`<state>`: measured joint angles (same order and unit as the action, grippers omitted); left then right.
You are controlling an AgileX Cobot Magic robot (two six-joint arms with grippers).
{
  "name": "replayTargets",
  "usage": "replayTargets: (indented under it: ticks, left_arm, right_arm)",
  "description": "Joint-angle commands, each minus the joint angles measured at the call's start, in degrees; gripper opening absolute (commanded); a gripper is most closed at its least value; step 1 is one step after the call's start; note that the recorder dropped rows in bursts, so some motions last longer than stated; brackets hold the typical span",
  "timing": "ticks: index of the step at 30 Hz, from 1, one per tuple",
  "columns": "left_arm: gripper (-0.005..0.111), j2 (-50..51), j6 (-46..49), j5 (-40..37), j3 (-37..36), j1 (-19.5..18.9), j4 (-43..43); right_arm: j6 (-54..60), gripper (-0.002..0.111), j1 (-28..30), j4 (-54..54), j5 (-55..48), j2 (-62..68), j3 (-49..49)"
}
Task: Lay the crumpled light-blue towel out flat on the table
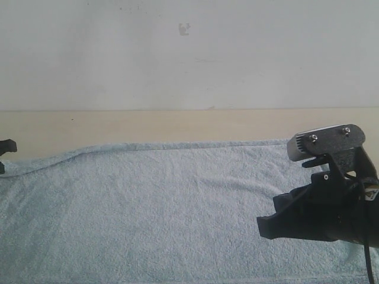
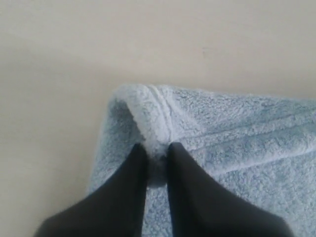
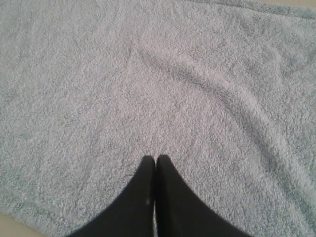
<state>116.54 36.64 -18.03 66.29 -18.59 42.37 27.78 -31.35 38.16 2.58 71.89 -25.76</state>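
Where the towel [image 1: 166, 201] lies spread on the table [image 1: 148, 127], it fills the exterior view from the 9 o'clock edge to the 3 o'clock edge. Its hemmed far border runs just short of the bare beige strip toward 12 o'clock.

Left gripper [image 2: 157, 148], barely showing at 9 o'clock of the exterior view: jaws drawn narrow and pinching a folded-over corner of the towel. A tuft of pile is caught between the two dark fingers [image 2: 133, 187], and bare table lies beside that corner.

Middle: shallow wrinkles cross the otherwise flat cloth.

Right gripper [image 3: 156, 159], at 4 o'clock of the exterior view: fingers pressed together tip to tip with nothing between them, over the open middle of the towel. The tips do not touch the pile.

Wall [image 1: 177, 59]: plain white, behind the table at 12 o'clock.
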Motion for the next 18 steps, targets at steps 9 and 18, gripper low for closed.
replayTargets:
  ticks: [9, 18]
  left_arm:
    - [0.004, 1.54, 0.28, 2.10, 11.42, 0.00, 8.90]
    - [0.079, 6.97, 0.28, -9.23, 18.15, 0.00, 12.24]
  right_arm:
    - [-0.03, 0.000, -0.15, 0.06, 0.62, -0.43, -0.13]
    - [-0.03, 0.000, -0.15, 0.06, -0.90, -0.43, -0.13]
